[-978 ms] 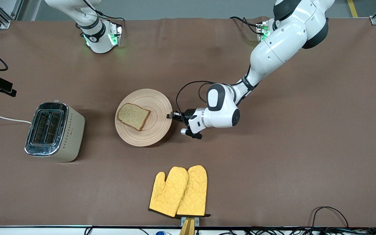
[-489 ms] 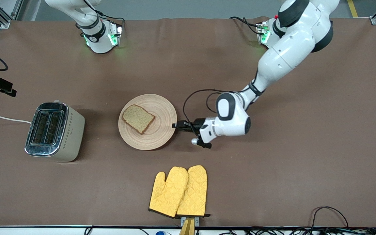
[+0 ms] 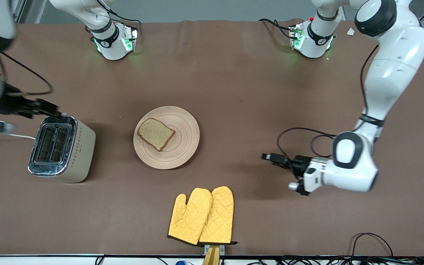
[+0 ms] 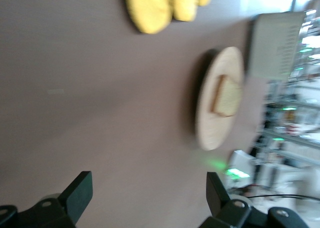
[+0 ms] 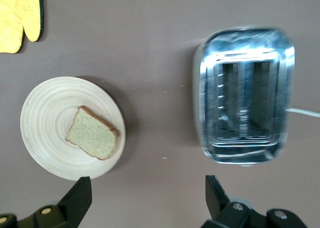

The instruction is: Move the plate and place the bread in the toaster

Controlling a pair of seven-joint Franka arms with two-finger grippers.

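The tan wooden plate (image 3: 182, 147) lies mid-table with the slice of bread (image 3: 155, 133) on it. The cream toaster (image 3: 83, 147) with a chrome top stands toward the right arm's end, both slots empty. My left gripper (image 3: 268, 157) is open and empty, low over bare table well away from the plate, toward the left arm's end. Its wrist view (image 4: 147, 188) shows the plate (image 4: 212, 133), the bread (image 4: 227, 95) and the toaster (image 4: 277, 45). My right gripper (image 3: 52, 109) is open and empty, high over the toaster's end. Its wrist view (image 5: 147, 188) looks down on the toaster (image 5: 245, 110), the plate (image 5: 47, 108) and the bread (image 5: 93, 133).
A pair of yellow oven mitts (image 3: 201, 215) lies near the table's front edge, nearer to the camera than the plate; they also show in the left wrist view (image 4: 160, 3) and the right wrist view (image 5: 17, 18). The toaster's white cord (image 3: 17, 135) runs off the table's end.
My left gripper dragged the plate a little nearer the camera, let go of its rim and drew back toward the left arm's end. My right arm has swung in over the toaster.
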